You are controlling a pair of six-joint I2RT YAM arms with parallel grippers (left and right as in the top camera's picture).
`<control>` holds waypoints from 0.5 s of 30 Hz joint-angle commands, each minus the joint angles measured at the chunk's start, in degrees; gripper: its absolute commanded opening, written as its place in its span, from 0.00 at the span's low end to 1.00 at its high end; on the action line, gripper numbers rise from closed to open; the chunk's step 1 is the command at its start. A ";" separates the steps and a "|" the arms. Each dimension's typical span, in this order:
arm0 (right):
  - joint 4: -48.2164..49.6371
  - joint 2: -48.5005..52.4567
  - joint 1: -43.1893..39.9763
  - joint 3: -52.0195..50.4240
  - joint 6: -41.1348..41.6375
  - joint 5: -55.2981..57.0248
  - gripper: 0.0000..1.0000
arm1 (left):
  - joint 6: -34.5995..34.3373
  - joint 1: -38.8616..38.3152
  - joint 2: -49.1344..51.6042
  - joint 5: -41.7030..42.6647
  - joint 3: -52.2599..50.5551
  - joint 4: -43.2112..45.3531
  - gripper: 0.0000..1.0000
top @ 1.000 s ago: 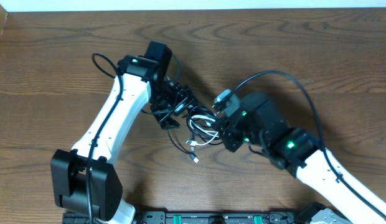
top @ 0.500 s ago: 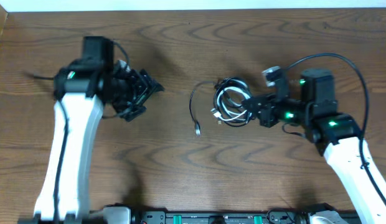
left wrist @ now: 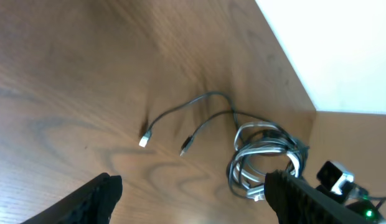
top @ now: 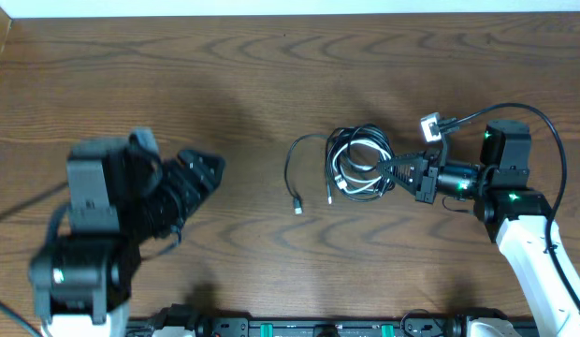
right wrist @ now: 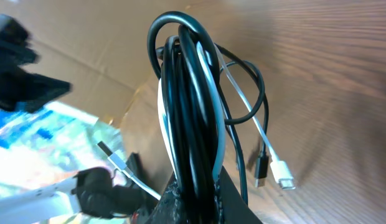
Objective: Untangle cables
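And here are the cables (top: 358, 161), wound into one tight coil right of centre, held up above the wooden surface (top: 271, 75), black loops packed together with white strands running through them. Two thin black tails spill out of the coil on its left side and hang loose above the wood. The longer one arcs up and around before dropping to its plug (top: 297, 208), and the shorter one ends in a plug (top: 328, 197) just beside the coil. The right pincer (top: 395, 173) reaches in from the right and is clamped on the coil's right edge, fingers pressed together around the strands. From its own wrist camera the coil rises edge-on straight out of the fingers. A white plug (right wrist: 284, 176) and a small black plug (right wrist: 260, 169) dangle side by side to the right of it. Far over on the left, well apart from all of this, is the left pincer (left wrist: 192, 185), blurred from overhead. Its wrist view shows both dark fingers (left wrist: 96, 199) spread wide over bare wood, with the coil and the two tails hanging ahead of them.
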 commanded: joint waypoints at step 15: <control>-0.17 -0.24 -0.24 -0.20 8.11 -17.35 0.01 | 15.08 0.09 -3.37 25.51 -31.17 50.53 0.84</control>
